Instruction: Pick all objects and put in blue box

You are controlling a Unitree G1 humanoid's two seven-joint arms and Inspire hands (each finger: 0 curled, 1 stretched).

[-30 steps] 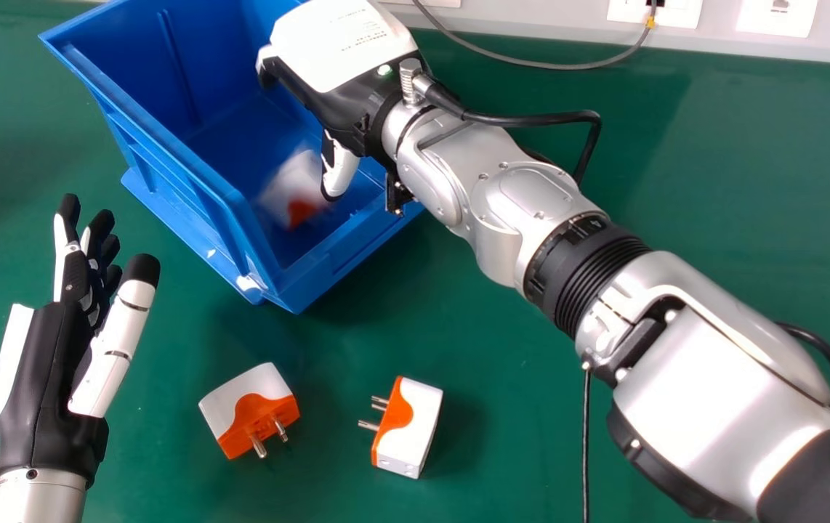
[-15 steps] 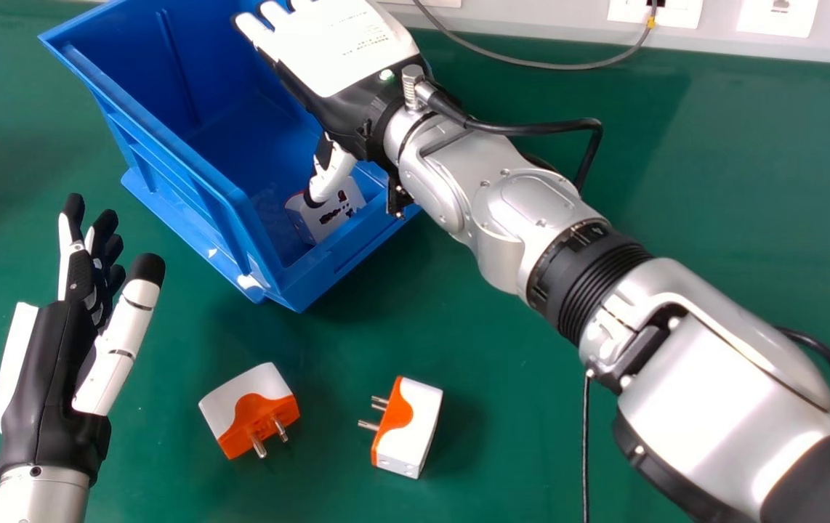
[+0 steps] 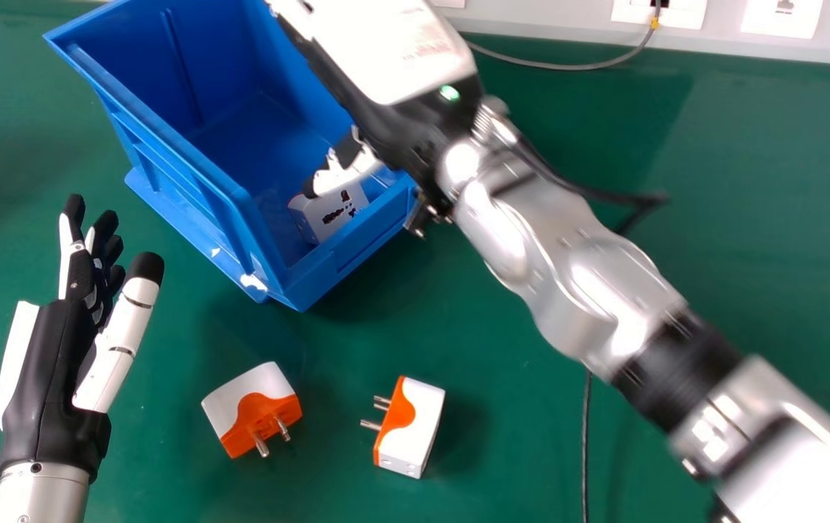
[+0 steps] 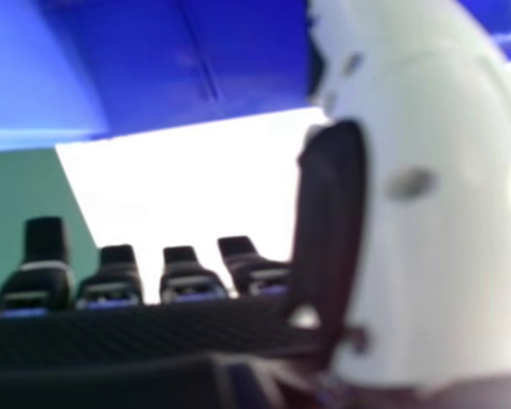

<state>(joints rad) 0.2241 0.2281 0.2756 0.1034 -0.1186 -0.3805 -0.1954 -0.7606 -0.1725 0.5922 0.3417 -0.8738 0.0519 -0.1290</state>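
On the table (image 3: 517, 436) the job looks part done. The box (image 3: 160, 131) stands beyond two loose plugs. Over it hangs the right hand (image 3: 393, 54), fingers straight, spread and gripping nothing. The left hand (image 3: 48, 363) idles at the view's left. One plug (image 3: 322, 214) lies inside; the left plug (image 3: 248, 410) and right plug (image 3: 415, 428) remain to be boxed.

Bare surface (image 3: 339, 349) runs between the left adapter (image 3: 230, 407) and right adapter (image 3: 418, 421) up to the blue box (image 3: 349, 254), whose walls bar a low pass; its left part lies open from above, the right hand (image 3: 386, 51) and forearm (image 3: 575, 290) block its right
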